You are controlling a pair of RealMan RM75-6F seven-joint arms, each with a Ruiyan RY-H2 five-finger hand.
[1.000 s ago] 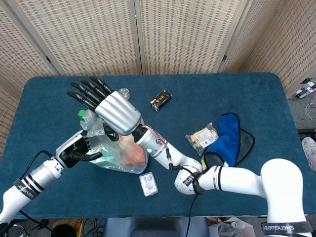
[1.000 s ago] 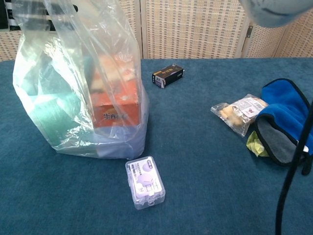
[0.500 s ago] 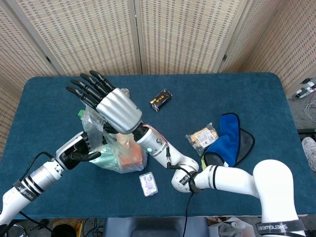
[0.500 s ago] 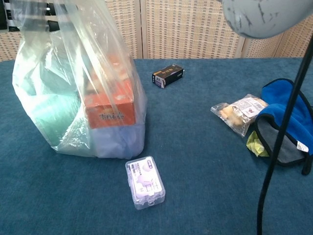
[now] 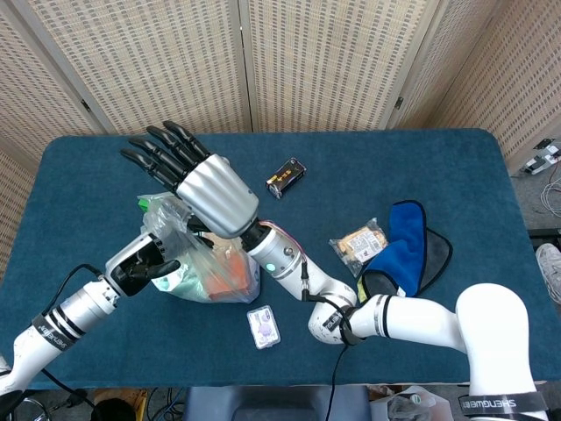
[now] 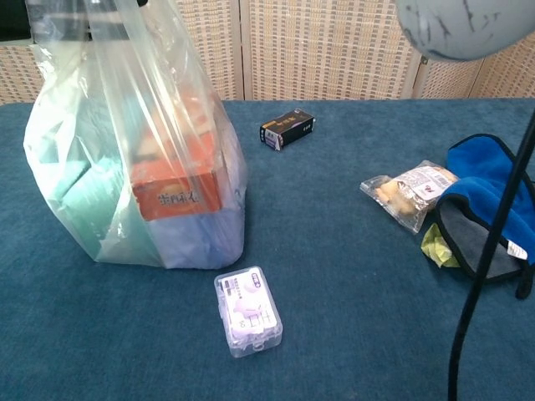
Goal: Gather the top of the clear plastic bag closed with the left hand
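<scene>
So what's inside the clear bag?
Through the bag: an orange box, something pale green and something pale blue. Anything behind these is hidden.

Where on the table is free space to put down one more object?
The widest bare cloth lies between the small clear case and the snack packet, below the black box. The left side is crowded by the clear plastic bag; the right edge by the blue cloth.
</scene>
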